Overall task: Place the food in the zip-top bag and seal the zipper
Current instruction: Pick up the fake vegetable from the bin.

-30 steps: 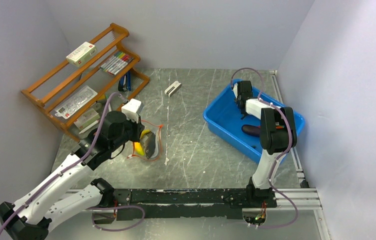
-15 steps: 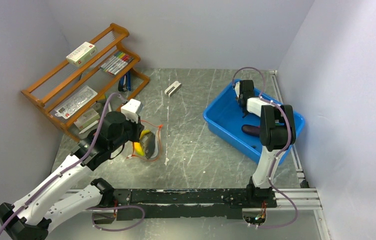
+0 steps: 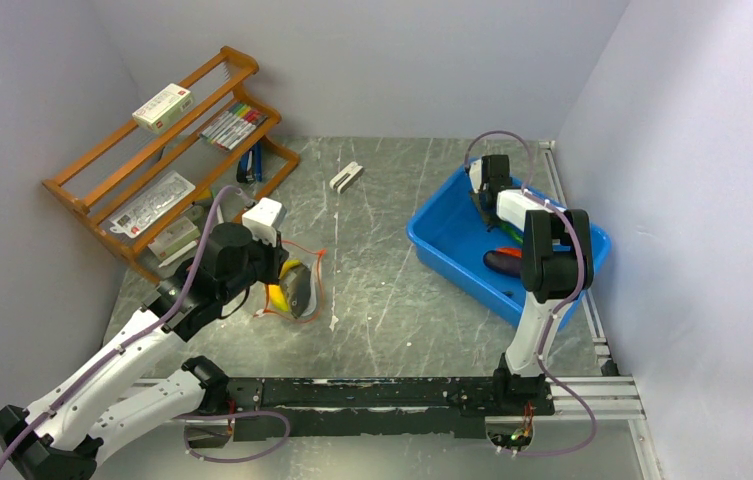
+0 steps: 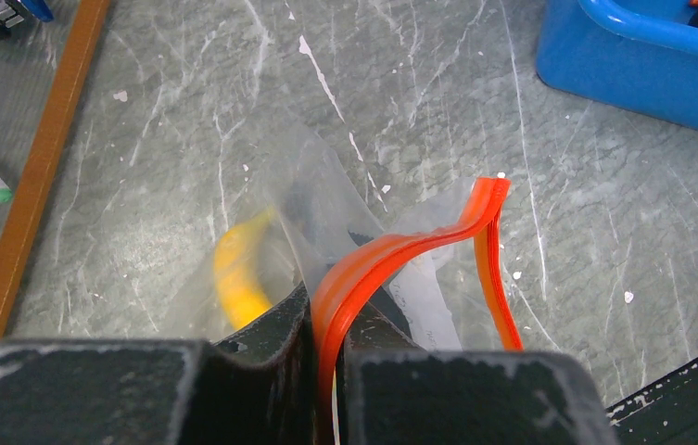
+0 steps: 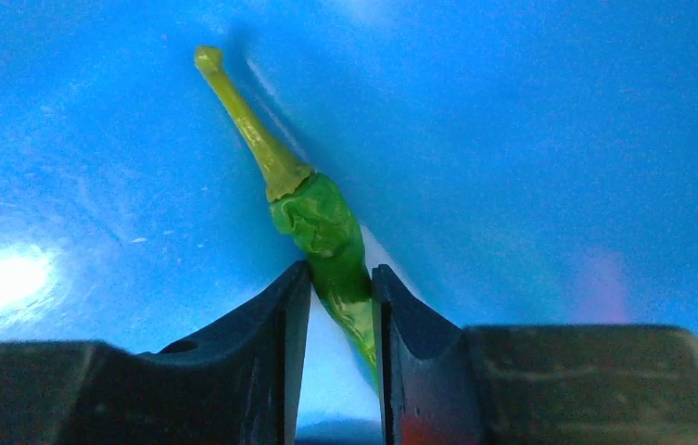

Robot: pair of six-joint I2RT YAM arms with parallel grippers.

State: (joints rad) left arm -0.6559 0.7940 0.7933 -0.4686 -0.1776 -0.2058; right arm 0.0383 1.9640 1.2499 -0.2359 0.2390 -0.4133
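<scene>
The clear zip-top bag (image 3: 302, 290) lies left of centre with the yellow banana piece (image 4: 236, 274) and the grey fish (image 3: 298, 291) inside. My left gripper (image 4: 326, 324) is shut on the bag's red-orange zipper (image 4: 391, 255) and holds that mouth edge up; in the top view it (image 3: 277, 262) sits at the bag's left side. My right gripper (image 5: 340, 287) is down in the blue bin (image 3: 432, 248), shut on the long green pod (image 5: 324, 230). The purple eggplant (image 3: 500, 263) and a bit of the red-orange chili (image 3: 510, 251) lie in the bin beside my right arm.
A wooden rack (image 3: 152, 170) with markers and boxes stands at the back left, close to my left arm. A small white block (image 3: 346, 176) lies at the back centre. The bin's blue wall (image 4: 641, 65) is to the right of the bag. Side walls close in the table.
My right wrist has shifted slightly back and right inside the bin, and the chili now shows beside the eggplant. My left arm and the bag have not moved.
</scene>
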